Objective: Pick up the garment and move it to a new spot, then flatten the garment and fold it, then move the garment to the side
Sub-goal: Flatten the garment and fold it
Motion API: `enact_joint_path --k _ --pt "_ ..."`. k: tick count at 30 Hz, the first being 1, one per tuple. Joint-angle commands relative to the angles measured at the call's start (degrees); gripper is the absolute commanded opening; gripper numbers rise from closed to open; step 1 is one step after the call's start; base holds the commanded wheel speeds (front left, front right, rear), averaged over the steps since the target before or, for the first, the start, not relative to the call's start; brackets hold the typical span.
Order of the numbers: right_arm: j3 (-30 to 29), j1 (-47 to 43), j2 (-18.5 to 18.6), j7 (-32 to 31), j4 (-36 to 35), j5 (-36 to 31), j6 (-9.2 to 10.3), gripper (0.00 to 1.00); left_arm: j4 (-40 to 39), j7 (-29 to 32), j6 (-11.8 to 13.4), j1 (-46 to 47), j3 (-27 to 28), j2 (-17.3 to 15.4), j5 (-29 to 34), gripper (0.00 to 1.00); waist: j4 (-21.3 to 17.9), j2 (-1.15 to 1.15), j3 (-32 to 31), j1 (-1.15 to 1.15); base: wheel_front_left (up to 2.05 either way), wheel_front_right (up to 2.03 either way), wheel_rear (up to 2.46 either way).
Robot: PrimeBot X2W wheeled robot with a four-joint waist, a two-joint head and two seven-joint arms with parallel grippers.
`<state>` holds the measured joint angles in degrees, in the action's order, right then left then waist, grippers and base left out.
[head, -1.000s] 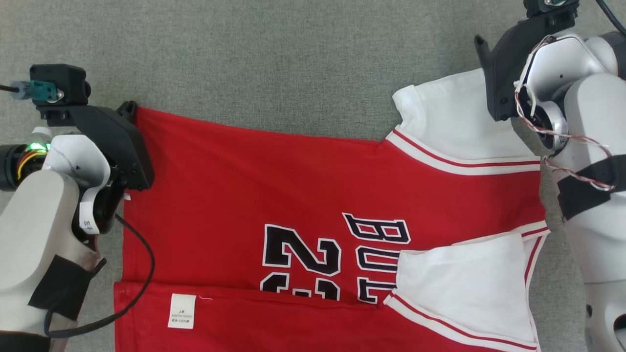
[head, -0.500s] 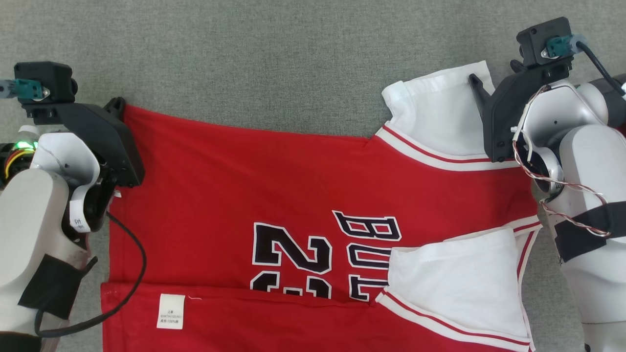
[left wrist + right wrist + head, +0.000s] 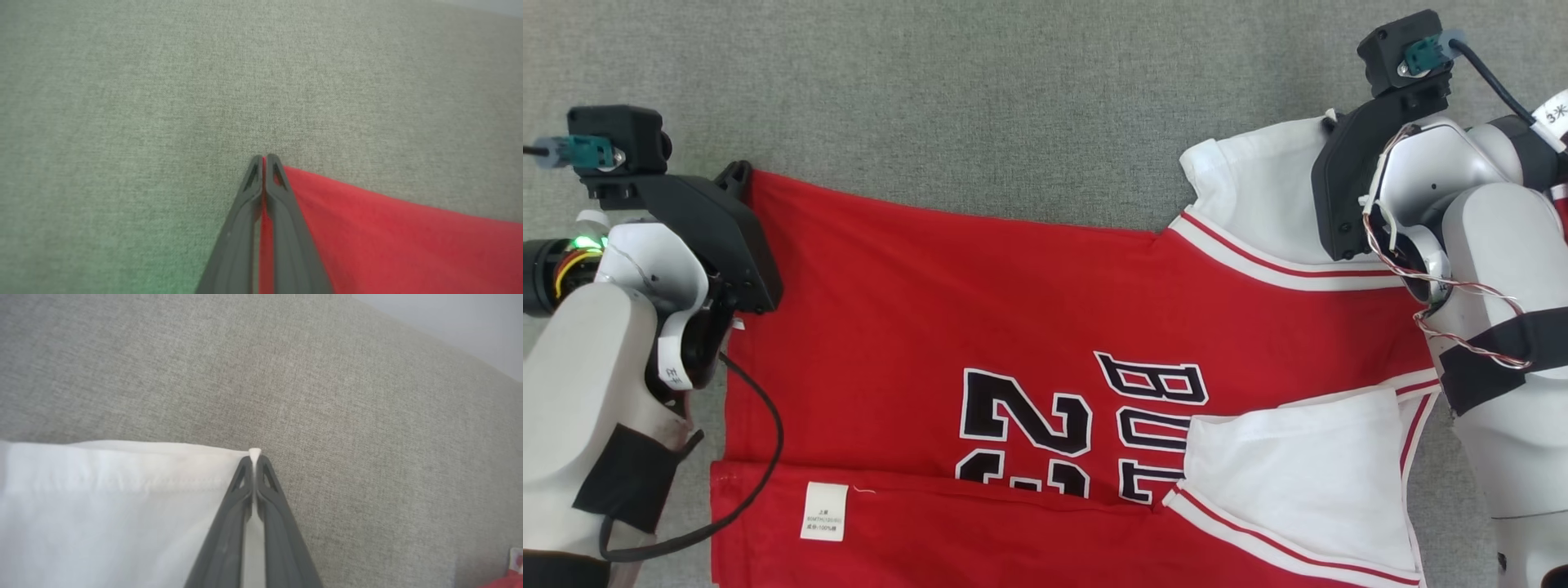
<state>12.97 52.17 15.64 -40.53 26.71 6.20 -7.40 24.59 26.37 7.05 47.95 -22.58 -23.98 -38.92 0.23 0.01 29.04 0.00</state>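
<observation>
The garment (image 3: 1013, 327) is a red jersey with white sleeves and black lettering, spread on grey fabric with its near edge folded over. My left gripper (image 3: 737, 173) pinches the far left red corner (image 3: 310, 196); in the left wrist view its fingertips (image 3: 264, 157) are shut with red cloth between them. At the far right, my right gripper (image 3: 1330, 122) sits on the corner of the white sleeve (image 3: 1258, 196). The right wrist view shows its tips (image 3: 254, 457) shut on that white sleeve corner (image 3: 122, 490), a bit of cloth poking out.
Grey woven surface (image 3: 980, 98) lies beyond the jersey's far edge. A white care label (image 3: 823, 511) shows on the folded near hem. A second white sleeve (image 3: 1298, 482) lies folded over the jersey at the near right. A pale wall (image 3: 449, 318) shows past the surface's edge.
My right gripper came down onto the far white sleeve corner and shut on it. The left gripper kept its hold on the red corner. The head view shifted slightly.
</observation>
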Motion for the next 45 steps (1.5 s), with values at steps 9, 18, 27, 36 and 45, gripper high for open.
enact_joint_path --k 9,18,27,36,45 --pt "-3.65 -0.88 0.27 9.57 1.41 -2.73 -0.11 0.0 1.05 -8.88 -0.38 -2.53 0.3 1.93 0.81 0.0 0.51 -0.01 -2.86 0.0 0.0 0.0 0.0" --pt "-6.87 -2.02 -0.36 19.22 2.58 -5.46 -0.11 0.0 3.65 -18.29 -1.71 -4.36 0.21 3.64 2.04 0.0 1.33 -0.01 -5.94 0.0 0.0 0.0 0.0" --pt "-6.6 -5.89 -0.51 22.95 2.72 -4.12 -0.11 0.0 3.51 -27.28 -3.51 -8.79 -0.35 4.98 2.71 0.0 2.12 -0.01 -10.17 0.0 0.0 0.0 0.0" --pt "-2.5 -18.25 5.13 11.2 -12.81 6.13 -0.11 0.0 -1.0 -33.07 -1.93 -17.38 -0.89 4.24 3.61 0.0 2.0 -0.01 -13.67 0.0 0.0 0.0 0.0" --pt "-5.13 -34.37 7.95 -5.46 -36.67 14.52 -0.11 0.0 -2.73 -34.49 -0.57 -25.27 -2.2 3.28 3.96 0.0 0.87 -0.01 -15.63 0.0 0.0 0.0 0.0"
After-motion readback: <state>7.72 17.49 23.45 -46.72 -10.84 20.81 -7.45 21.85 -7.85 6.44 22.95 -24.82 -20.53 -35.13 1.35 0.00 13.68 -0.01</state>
